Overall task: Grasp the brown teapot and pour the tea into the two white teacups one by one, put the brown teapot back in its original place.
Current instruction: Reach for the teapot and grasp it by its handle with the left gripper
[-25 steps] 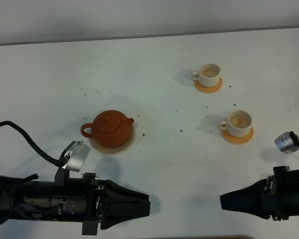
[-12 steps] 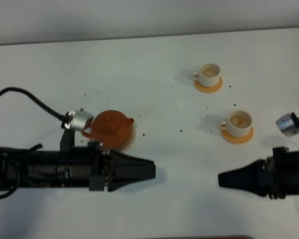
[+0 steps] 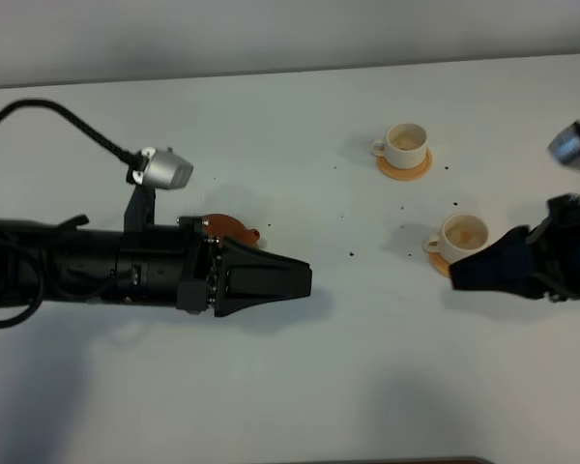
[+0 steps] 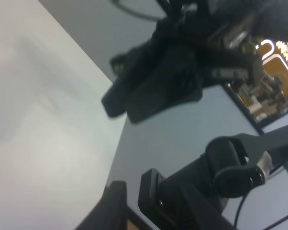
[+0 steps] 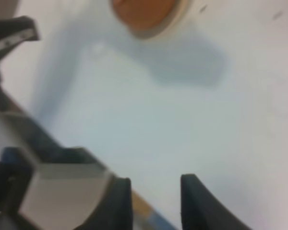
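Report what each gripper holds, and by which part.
Nothing. The left gripper and right gripper are empty; the brown teapot sits ungrasped, partly hidden by the left arm.

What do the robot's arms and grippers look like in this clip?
Both arms are matte black. The left gripper and right gripper taper to wedge-shaped fingers. A silver camera tops each wrist; a braided black cable loops off the left arm.

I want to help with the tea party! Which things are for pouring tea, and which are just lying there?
For the job: brown teapot, far white teacup, near white teacup, beige coaster under the teapot.
Just lying about: little dark specks on the white table.
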{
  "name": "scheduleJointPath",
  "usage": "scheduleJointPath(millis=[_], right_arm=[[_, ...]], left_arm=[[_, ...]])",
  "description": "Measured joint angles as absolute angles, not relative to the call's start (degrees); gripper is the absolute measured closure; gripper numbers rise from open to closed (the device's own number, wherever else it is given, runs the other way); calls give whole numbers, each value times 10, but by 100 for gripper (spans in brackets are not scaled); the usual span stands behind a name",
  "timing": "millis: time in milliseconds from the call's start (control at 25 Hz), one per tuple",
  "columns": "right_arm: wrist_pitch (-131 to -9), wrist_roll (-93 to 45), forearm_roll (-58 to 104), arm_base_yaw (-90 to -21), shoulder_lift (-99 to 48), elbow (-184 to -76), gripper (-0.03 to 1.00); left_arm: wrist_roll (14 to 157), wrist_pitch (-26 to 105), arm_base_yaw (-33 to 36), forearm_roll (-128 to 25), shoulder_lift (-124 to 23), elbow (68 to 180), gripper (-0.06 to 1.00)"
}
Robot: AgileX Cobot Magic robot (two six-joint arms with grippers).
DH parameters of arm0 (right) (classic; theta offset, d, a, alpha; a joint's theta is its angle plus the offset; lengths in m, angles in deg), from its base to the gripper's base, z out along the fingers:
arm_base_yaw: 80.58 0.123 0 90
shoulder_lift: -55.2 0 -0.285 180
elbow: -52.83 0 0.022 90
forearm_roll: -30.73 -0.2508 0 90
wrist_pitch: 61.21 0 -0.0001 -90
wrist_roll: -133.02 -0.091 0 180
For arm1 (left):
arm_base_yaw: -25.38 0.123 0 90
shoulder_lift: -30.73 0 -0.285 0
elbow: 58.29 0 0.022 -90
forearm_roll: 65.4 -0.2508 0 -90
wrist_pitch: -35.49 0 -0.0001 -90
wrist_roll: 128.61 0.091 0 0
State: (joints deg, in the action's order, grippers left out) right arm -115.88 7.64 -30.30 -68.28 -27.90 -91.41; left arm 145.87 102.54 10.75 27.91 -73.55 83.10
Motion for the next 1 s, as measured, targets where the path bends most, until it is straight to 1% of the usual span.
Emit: scheduleJointPath(millis=[120,360,480,680,1000], right_arm=[[-1146,-29,-207,-683,-211,-937,73],[-1151,-229,7,-683,-82,-941,73],[-1168,-297,76,-683,-23,-941,73],[-1208,-338,123,-683,62,-934,73],[-1220,-343,152,-683,210,-833,73]], left_arm=[[1416,982,107,253,-701,860,69],[1331,862,107,194,-630,896,69],[1286,804,107,158,-605,900,69],[1210,735,107,86,-581,900,69],[1093,672,107,-32,-577,900,69]])
